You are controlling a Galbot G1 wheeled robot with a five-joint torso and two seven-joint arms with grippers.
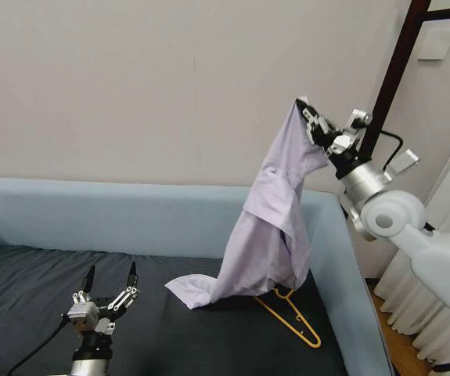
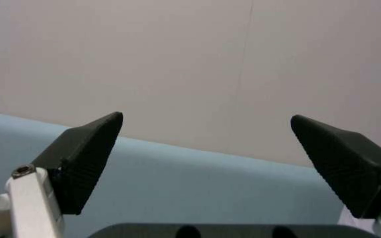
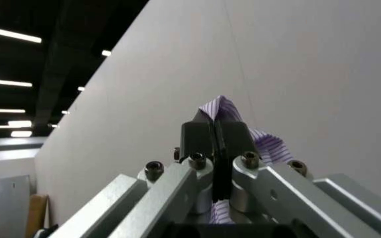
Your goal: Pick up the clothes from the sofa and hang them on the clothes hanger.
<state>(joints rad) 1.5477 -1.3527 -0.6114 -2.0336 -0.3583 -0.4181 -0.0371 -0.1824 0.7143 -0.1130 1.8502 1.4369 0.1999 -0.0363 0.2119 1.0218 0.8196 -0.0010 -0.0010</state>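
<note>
Shirt hangs from right gripper over right end of sofa, hem on the seat. Hanger lies on the seat beneath it. Left gripper well to the left.

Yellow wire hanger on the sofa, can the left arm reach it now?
Probably yes. The left gripper, jaws open, sits low over the dark seat cushion, bare cushion between it and the yellow wire hanger; only one end hides under the lilac shirt the right gripper holds up.

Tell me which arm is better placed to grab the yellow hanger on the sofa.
Left. The left gripper is open and empty, low over the sofa seat, with the yellow hanger lying to its right. The right gripper is shut on the lilac shirt, holding it up high.
</note>
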